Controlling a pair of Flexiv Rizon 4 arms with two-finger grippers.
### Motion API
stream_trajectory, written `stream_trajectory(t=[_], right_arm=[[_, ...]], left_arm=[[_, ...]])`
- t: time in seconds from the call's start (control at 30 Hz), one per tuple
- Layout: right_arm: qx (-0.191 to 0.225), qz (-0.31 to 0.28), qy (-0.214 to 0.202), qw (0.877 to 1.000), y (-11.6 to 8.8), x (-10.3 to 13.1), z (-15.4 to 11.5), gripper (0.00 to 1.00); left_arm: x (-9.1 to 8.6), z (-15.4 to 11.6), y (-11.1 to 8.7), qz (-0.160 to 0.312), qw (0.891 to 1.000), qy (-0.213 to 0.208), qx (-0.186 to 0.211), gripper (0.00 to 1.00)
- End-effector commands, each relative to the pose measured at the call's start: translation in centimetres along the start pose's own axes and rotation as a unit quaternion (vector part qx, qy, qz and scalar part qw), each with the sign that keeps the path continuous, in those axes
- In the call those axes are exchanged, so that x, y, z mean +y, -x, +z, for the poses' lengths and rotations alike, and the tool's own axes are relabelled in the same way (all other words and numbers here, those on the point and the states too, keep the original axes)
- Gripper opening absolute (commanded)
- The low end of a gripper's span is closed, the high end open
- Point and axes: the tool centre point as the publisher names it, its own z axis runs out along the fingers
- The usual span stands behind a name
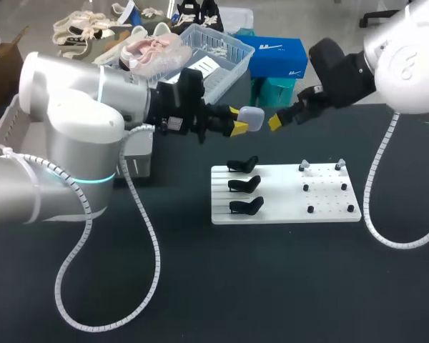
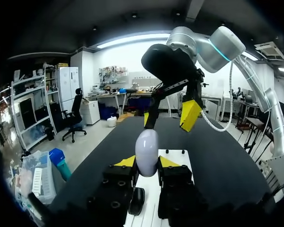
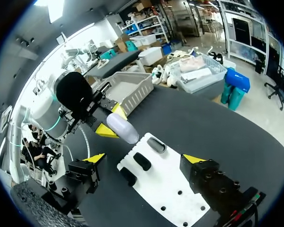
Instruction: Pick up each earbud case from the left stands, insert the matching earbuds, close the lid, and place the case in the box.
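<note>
Grip on the pale, egg-shaped case comes from the left jaws, whose yellow fingertips press it from both sides. The left arm holds it in the air over the dark bench, just beyond the far edge of the white board. In the left wrist view the case stands upright between the tips and looks closed.

The right jaws stand wide apart with nothing in them. They hang on the right arm, near the case and pointing toward it, and one yellow tip is just beside it without touching.

The board lies flat on the bench. Three black stands form a column on its left part. On its right part are rows of small pegs, and two small pale earbuds sit on the far row, too small to describe further. A grey box rests on the bench behind the left arm.
</note>
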Motion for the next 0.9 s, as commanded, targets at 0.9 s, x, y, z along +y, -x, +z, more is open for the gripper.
stream_trajectory(t=[0.9], right_arm=[[-0.005,-0.008,0.025,1.0,1.79,-1.03,1.81,1.0]], left_arm=[[-1.18,0.08,-0.44,0.009,1.0,-0.005,-0.006,0.0]])
